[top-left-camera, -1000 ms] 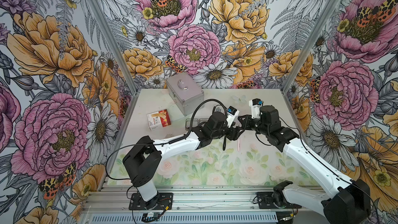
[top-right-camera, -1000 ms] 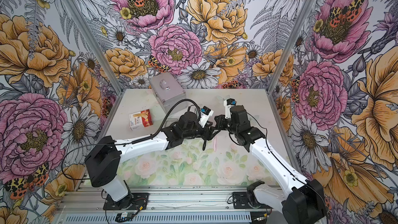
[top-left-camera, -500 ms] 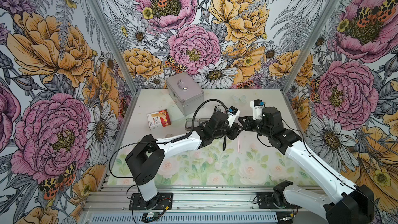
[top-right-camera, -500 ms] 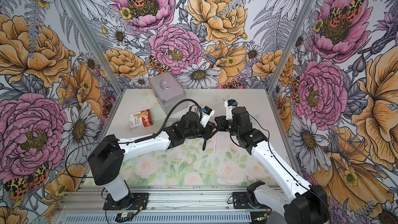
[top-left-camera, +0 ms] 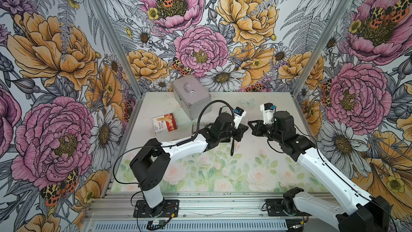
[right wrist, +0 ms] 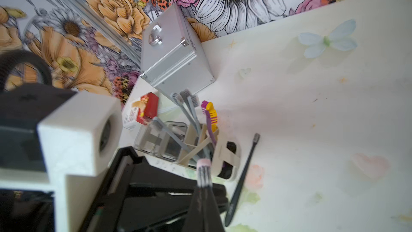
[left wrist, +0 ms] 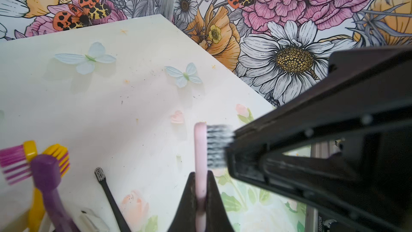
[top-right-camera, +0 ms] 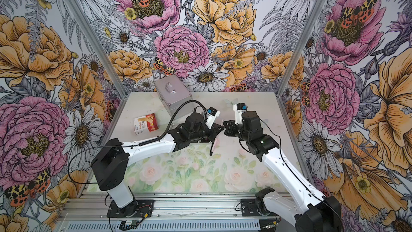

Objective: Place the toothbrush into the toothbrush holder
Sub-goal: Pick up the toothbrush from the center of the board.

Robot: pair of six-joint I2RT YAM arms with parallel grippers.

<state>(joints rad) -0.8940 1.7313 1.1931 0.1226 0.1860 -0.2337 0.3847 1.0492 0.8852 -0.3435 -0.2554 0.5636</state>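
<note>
A pink toothbrush [left wrist: 200, 148] with grey-white bristles hangs upright above the table between the two arms. My left gripper [left wrist: 201, 175] is shut on its handle. My right gripper [right wrist: 204, 186] is shut on its bristle head [right wrist: 204, 170], and its tip meets the bristles in the left wrist view [left wrist: 229, 152]. In both top views the left gripper [top-left-camera: 244, 129] and right gripper [top-left-camera: 250, 123] nearly touch tip to tip. The toothbrush holder [right wrist: 225, 159], white with clear cups, stands just beyond and holds several brushes. The left arm hides most of the holder [top-left-camera: 196, 126] from above.
A black toothbrush [right wrist: 243, 175] lies flat on the table beside the holder, seen also from above as a black toothbrush [top-left-camera: 232, 147]. A silver metal case [top-left-camera: 191, 101] stands at the back. A red and white box [top-left-camera: 165, 124] lies to the left.
My left gripper has closed its jaws onto the pink toothbrush's handle. My right gripper has stayed shut on the head. Both arms have barely moved.
</note>
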